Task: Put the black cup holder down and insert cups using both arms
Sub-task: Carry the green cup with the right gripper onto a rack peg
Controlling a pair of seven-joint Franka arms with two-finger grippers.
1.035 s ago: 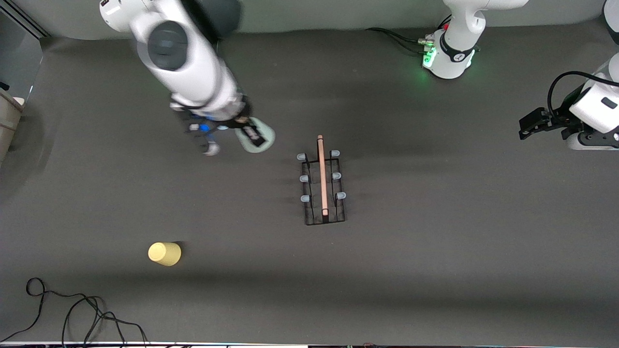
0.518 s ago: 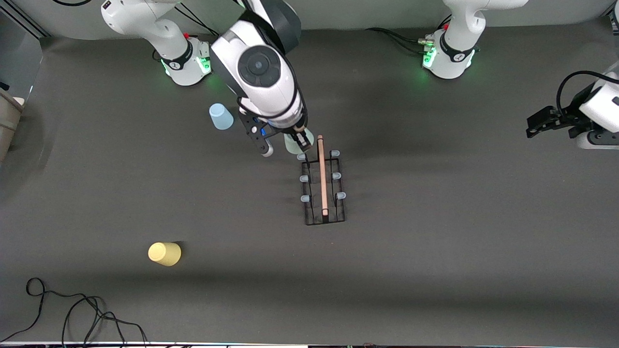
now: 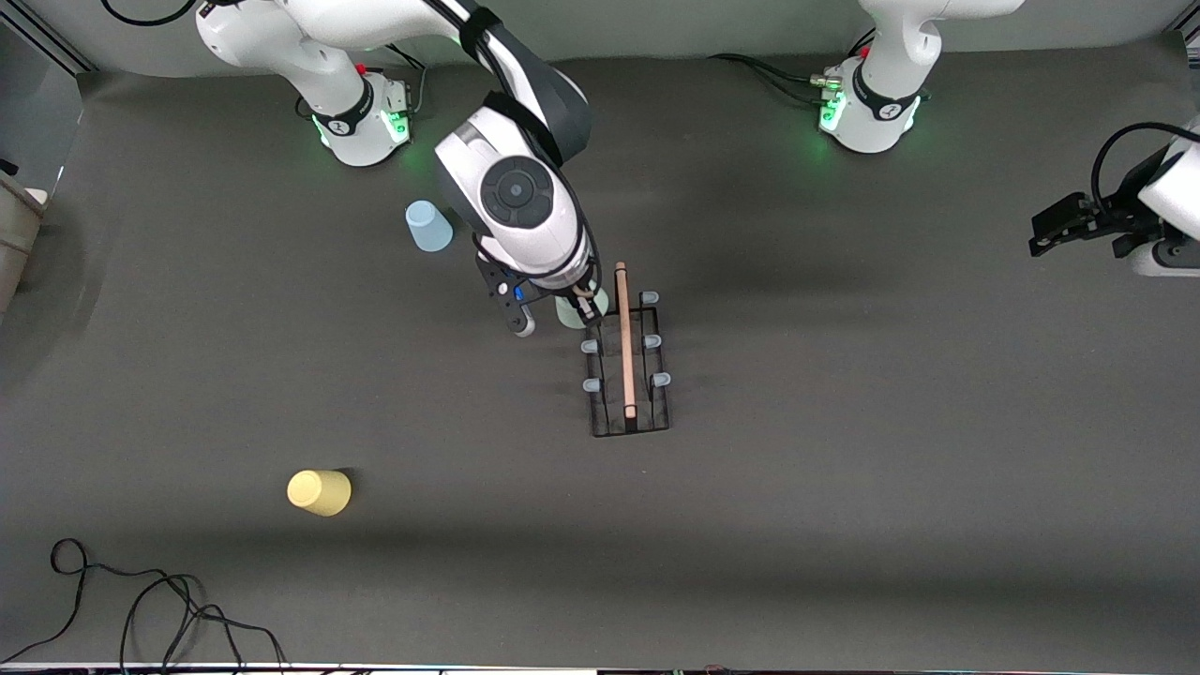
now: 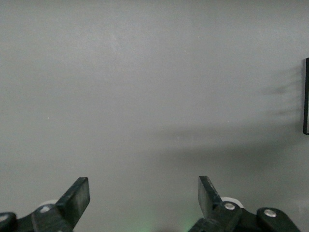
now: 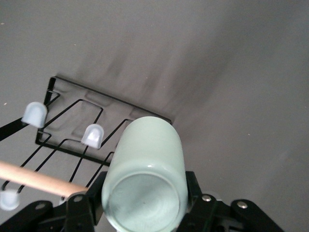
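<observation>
So the right gripper (image 3: 583,305) is clamped on the mint green cup (image 5: 145,174), hanging right over the black cup holder (image 3: 628,361) at the peg on the end nearest the robots' bases. In the front view the arm's big wrist covers most of the cup, you only get a sliver of green poking out; the right wrist view shows it way better, squeezed between the fingers (image 5: 195,191) with its closed bottom facing the camera. Can't tell if the cup is already touching a peg or just above it, since the peg it's over is hidden under it. The rack stands about mid-table, wooden rod handle (image 3: 623,342) on top, and I count five pale tips in the front view. The blue cup (image 3: 427,226) sits mouth down nearer the right arm's base, well apart from the rack. The yellow cup (image 3: 320,492) is toward the front edge at the right arm's end, also mouth down. The left gripper (image 4: 143,195) waits over the table's edge at the left arm's end, jaws spread wide with nothing between them, partly cut off in the front view. Some black cables (image 3: 141,600) lie in the front corner.
</observation>
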